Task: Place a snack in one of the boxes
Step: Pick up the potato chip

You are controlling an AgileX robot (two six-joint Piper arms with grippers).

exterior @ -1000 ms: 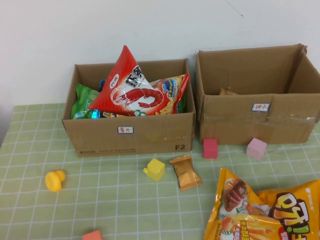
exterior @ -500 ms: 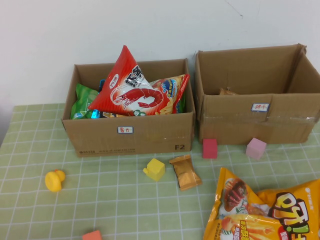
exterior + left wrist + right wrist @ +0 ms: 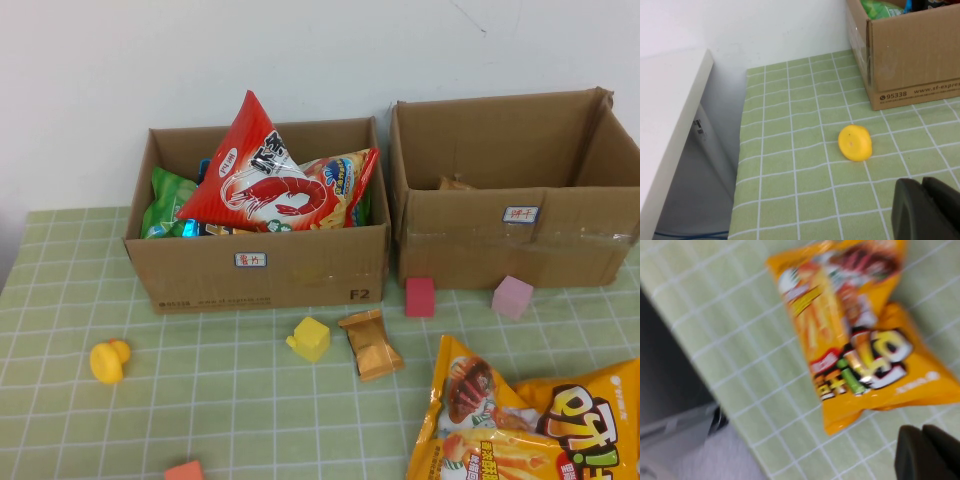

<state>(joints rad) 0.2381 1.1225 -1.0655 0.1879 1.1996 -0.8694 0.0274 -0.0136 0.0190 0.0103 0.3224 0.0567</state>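
Hovering clenched: left gripper point(image 3: 923, 187) near one duck point(image 3: 855, 143), right gripper point(image 3: 923, 431) over one snack bag point(image 3: 860, 360)

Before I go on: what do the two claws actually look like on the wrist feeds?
Little shows. On the left wrist view the left claw is a dark, matte, rounded block split by a thin seam, at the frame's corner. The right claw looks the same on its own feed: dark, smooth, blunt-edged. No cables, markings or labels show on either, and neither arm appears in the high view.
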